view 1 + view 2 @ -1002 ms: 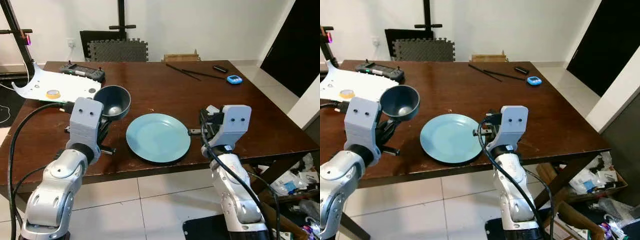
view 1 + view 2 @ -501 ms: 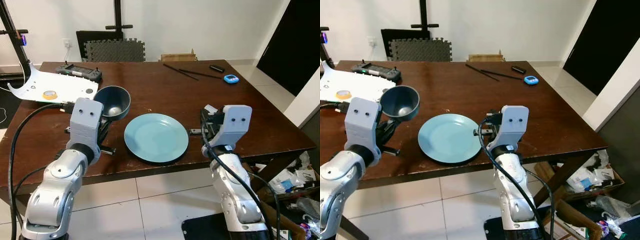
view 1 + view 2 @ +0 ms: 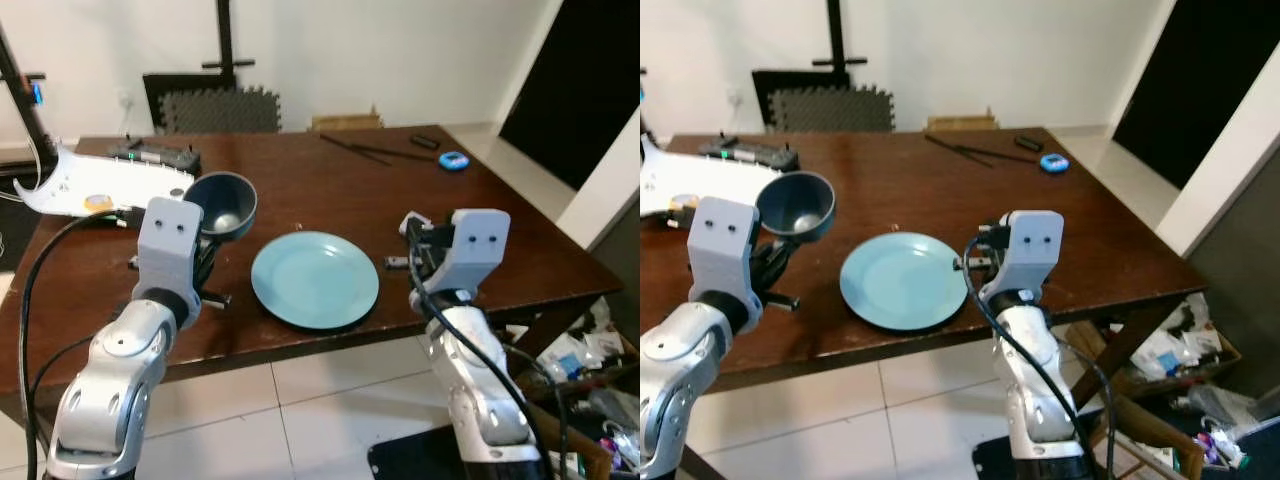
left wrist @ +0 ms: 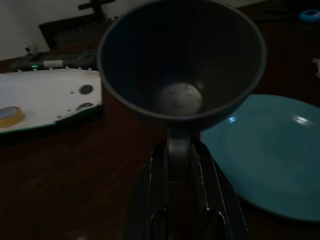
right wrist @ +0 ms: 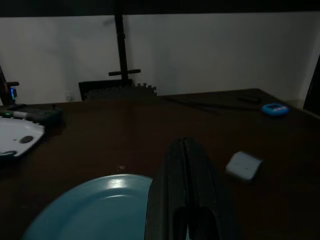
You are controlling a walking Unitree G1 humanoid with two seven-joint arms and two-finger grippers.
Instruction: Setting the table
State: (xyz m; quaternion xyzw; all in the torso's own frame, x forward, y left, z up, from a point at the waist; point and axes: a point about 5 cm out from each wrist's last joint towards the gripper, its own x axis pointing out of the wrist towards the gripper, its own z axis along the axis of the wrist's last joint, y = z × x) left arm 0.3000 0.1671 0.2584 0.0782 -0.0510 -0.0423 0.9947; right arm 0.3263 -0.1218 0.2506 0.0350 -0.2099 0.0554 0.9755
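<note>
Brown wood table (image 3: 330, 190) with a light blue plate (image 3: 315, 279) lying flat near the front edge, about midway between the two arms. The left gripper (image 4: 182, 150) is pinched tight on the stem of a dark grey bowl (image 3: 222, 203), holding it up off the table just left of the plate, tilted so the opening faces up and toward the camera. The right gripper (image 5: 185, 165) has its fingers pressed together on nothing, sitting at the plate's right edge, tips just outside the rim. Around it there's some clutter: a white board (image 3: 105, 181) at the far left with a yellow tape roll (image 3: 99, 203) on it, a black controller (image 3: 153, 153) behind that, a pair of black chopsticks (image 3: 372, 151) and a small blue round gadget (image 3: 454, 160) at the far right side, plus a little white block (image 5: 243, 165) on the table beside the right gripper. Behind the table, a grey foam mat (image 3: 220, 108) leans on the white wall. Nothing sits between bowl and plate.
</note>
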